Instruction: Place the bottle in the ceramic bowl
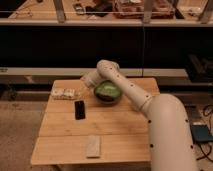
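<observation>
Dark shelving (50, 37) fills the far side of the scene; in front of it stands a wooden table (115, 127), its boards running left to right. The robot's white arm (165, 120) rises from the near right, crosses the table's right side and bends at its elbow above the far edge, then drops toward the left. The bowl (107, 92) (dark outside, glossy green inside) sits on the table's far half, right of centre, partly under the arm, with nothing visible inside it. A flat black rectangle (79, 109) lies left of centre, its long side running near to far; a pale block (93, 146) rests close to the near edge. The bottle (63, 93) lies on its side at the far left of the table, well left of the bowl. The gripper (82, 89) hangs low over the table between bottle and bowl, just beside the bottle's right end; whether it touches the bottle cannot be told, but it is open.
</observation>
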